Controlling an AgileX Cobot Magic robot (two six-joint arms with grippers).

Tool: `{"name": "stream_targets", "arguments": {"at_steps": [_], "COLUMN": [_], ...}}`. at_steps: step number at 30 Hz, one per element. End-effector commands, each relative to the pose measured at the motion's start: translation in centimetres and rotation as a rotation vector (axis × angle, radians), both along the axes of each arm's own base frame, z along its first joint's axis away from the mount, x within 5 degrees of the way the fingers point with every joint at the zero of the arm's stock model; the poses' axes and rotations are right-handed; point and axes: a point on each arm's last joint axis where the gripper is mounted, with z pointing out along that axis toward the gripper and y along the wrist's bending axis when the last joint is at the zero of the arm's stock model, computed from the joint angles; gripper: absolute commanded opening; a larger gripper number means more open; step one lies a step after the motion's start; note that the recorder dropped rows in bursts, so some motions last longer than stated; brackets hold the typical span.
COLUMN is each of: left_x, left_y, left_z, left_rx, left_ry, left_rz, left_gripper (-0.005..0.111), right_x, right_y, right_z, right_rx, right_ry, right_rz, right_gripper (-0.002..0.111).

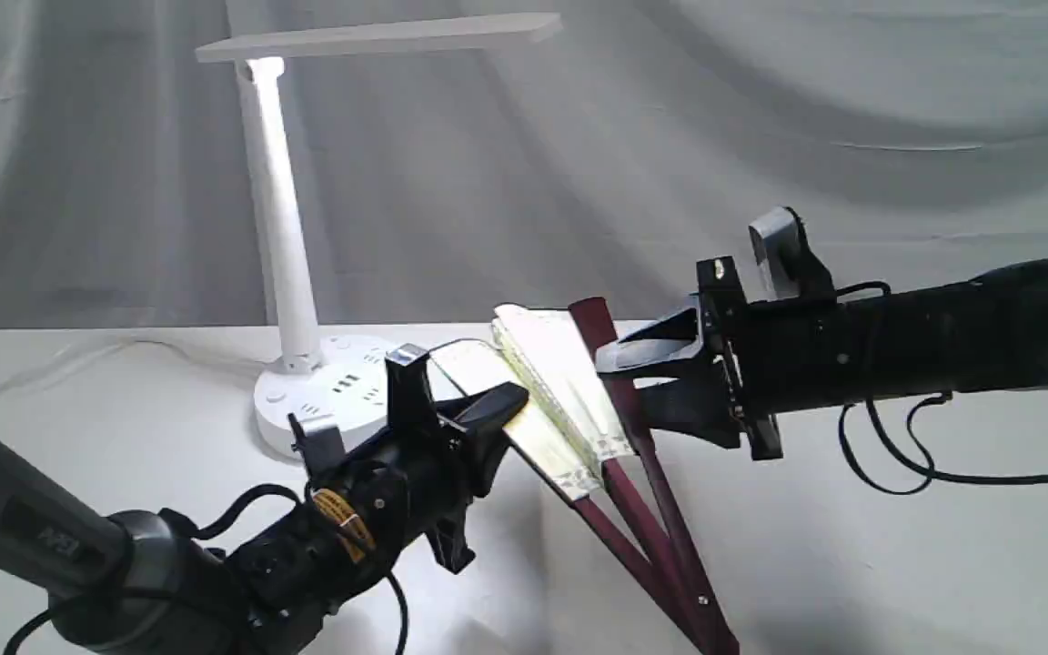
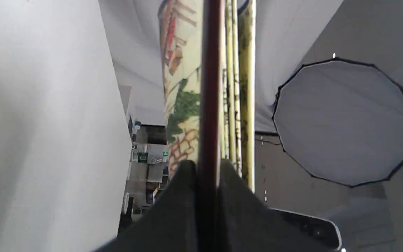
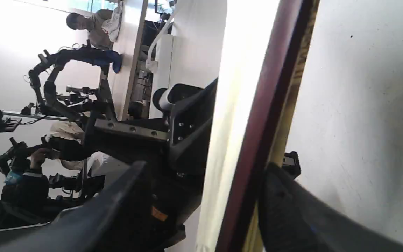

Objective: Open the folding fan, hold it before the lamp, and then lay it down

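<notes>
Cream-and-maroon folding fan (image 1: 553,373), seemingly part-open

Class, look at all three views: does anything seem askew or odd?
The cream paper folding fan with maroon wooden ribs is only partly spread and slants, pivot lowest. The left gripper clamps one guard; the right gripper has its jaws open around the other.

The folding fan (image 1: 560,373) runs off the bottom edge below the right pincer (image 1: 624,391), pivot unseen. The left pincer (image 1: 510,405) hides part of the lamp (image 1: 283,227) base behind it. The fan's writing is too small to read.
</notes>
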Motion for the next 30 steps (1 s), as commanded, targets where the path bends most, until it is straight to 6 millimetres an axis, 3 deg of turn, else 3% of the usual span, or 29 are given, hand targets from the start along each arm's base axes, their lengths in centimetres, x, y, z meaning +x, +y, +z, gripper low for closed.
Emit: {"name": "stream_targets", "arguments": {"at_steps": [1,5,17,30], "left_x": [-0.1,-0.1,-0.1,-0.1], "left_y": [-0.7,-1.5,-1.5,-1.6], "left_z": [1.1,1.6,2.1,2.2], "left_rx": [0.006,0.026,0.009,0.006], "left_ry": [-0.054,-0.095,-0.094,-0.094], "left_rz": [-0.078,-0.161,-0.168,-0.171], "left_gripper": [0.0,0.0,0.0,0.0], "right_x": [0.1,0.2,0.2,0.4], "right_y": [0.0,0.0,-0.1,-1.6], "right_z": [0.5,0.5,0.5,0.6], "right_rx": [0.001,-0.001,-0.011,-0.007], "right_ry": [-0.025,-0.025,-0.048,-0.049], "right_rz": [-0.024,-0.031,-0.028,-0.069], "right_gripper": [0.047,0.047,0.047,0.047]}}
